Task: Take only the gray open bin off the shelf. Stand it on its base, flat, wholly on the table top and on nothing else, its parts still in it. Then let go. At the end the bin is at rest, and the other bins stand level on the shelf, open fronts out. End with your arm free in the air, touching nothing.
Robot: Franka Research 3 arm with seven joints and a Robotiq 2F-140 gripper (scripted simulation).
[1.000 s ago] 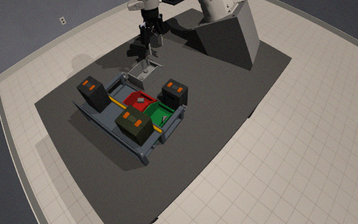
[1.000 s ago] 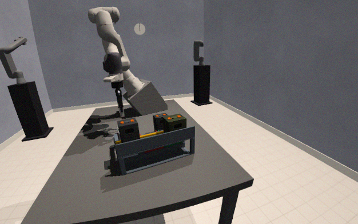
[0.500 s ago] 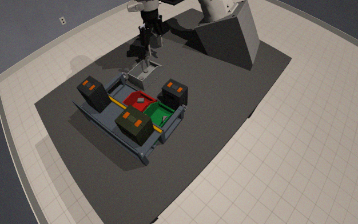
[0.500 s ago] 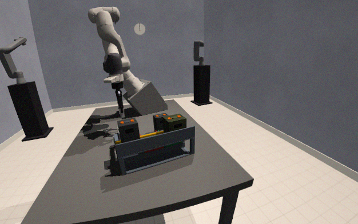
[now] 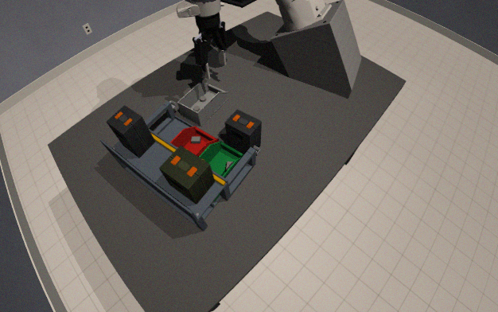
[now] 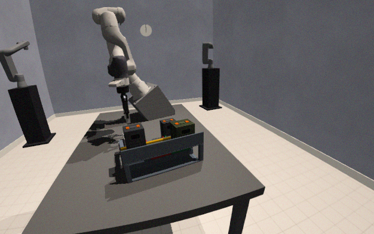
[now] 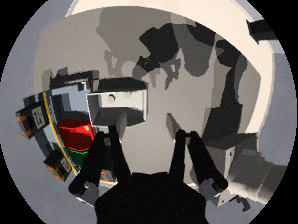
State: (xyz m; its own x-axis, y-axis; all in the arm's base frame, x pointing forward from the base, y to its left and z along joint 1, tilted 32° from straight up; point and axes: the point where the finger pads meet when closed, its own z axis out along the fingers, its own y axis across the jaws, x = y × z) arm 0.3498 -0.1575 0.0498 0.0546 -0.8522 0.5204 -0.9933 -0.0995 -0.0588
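Observation:
The gray open bin (image 5: 191,112) (image 7: 120,106) stands upright on the dark table top (image 5: 302,135), just in front of the shelf's open side, with small parts in it. I cannot tell whether it touches the shelf's corner post. My gripper (image 5: 204,76) (image 6: 126,114) (image 7: 146,118) hangs above the bin, open, with nothing between its fingers. In the wrist view the bin lies up and to the left of the left finger. The red bin (image 5: 187,140) (image 7: 75,135) and the green bin (image 5: 216,159) stand side by side on the blue-gray shelf (image 5: 159,175) (image 6: 161,147).
One black case (image 5: 129,129) (image 5: 243,129) and an olive case (image 5: 187,173) stand on the shelf's top; another black case stands on the table in front of the shelf. A yellow bar (image 5: 163,145) runs along the shelf. The robot's slanted base block (image 5: 318,52) stands at the table's far side.

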